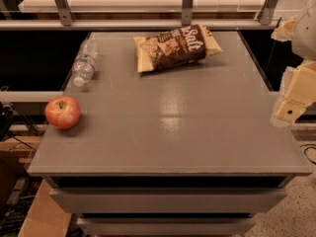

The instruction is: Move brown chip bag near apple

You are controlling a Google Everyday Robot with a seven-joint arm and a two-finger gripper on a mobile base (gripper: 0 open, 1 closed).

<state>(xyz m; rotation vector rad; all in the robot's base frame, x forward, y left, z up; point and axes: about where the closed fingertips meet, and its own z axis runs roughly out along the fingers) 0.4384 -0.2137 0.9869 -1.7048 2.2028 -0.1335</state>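
The brown chip bag [176,47] lies flat at the far middle of the grey table [177,122], with white "Salt" lettering and pale yellow ends. The red apple [62,112] sits near the table's left edge, well apart from the bag. My gripper [292,102] hangs at the right edge of the view, off the table's right side, far from both. It holds nothing that I can see.
A clear plastic water bottle [84,62] lies on its side at the far left of the table, between bag and apple. A metal rail with posts [187,6] runs behind the table. Drawers [168,201] sit under the tabletop.
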